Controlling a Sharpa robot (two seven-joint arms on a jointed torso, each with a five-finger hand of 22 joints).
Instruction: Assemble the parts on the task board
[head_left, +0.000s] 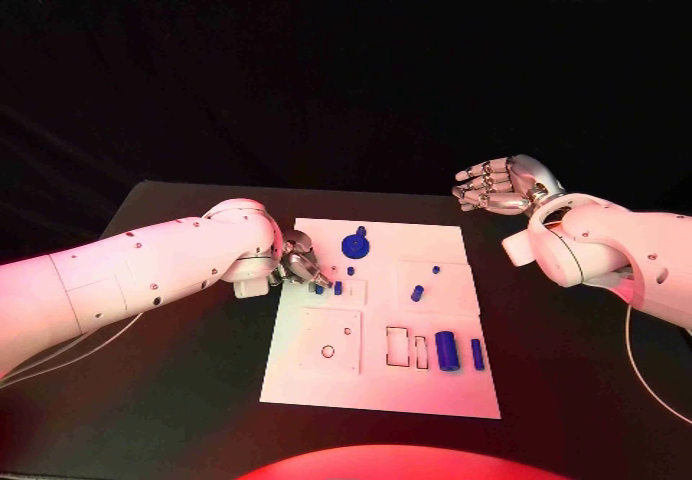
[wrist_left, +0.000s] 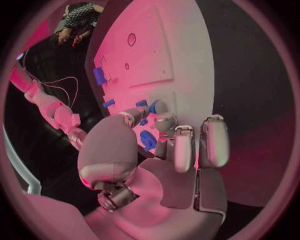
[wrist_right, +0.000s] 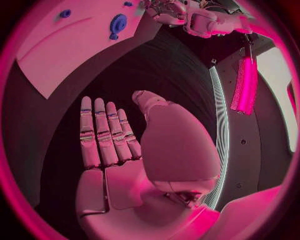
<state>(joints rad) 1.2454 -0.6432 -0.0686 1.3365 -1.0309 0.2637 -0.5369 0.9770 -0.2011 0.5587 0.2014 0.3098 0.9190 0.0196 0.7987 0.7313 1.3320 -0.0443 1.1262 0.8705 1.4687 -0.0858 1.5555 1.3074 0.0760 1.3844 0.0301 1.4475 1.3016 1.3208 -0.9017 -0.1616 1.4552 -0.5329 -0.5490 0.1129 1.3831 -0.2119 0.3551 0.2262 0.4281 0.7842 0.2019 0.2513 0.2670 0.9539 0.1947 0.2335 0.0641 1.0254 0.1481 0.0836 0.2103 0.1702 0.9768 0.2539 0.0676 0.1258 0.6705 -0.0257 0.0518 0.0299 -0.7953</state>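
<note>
- A black table (head_left: 173, 400) under a dark backdrop, washed in reddish light; the white task board (head_left: 382, 385) lies flat in the middle of it.
- On the board, small blue parts sit by its left edge: two short pegs (head_left: 338, 288) right at my left fingertips, and a gear-like round piece (head_left: 353, 243) just beyond them toward the far edge.
- Further right a small slanted blue piece (head_left: 417, 294) sits in the middle of the board, and two longer blue bars (head_left: 447, 350) stand side by side near the right edge, next to open rectangular slots (head_left: 398, 345).
- My left hand (head_left: 300, 262) is down at the board's left edge, fingers curled in toward the short pegs. The left wrist view shows fingertips (wrist_left: 164, 120) close round a blue piece (wrist_left: 148, 140), but I cannot tell whether anything is actually pinched.
- My right hand (head_left: 498, 185) is raised off beyond the board's far right corner, well apart from every part, fingers fairly straight and holding nothing; the right wrist view shows the flat palm (wrist_right: 125, 185) bare.
- My judgement: the job is partway at best. Some parts look seated, yet several slots and a round hole (head_left: 327, 351) remain unfilled, so most of the fitting appears left to do.
</note>
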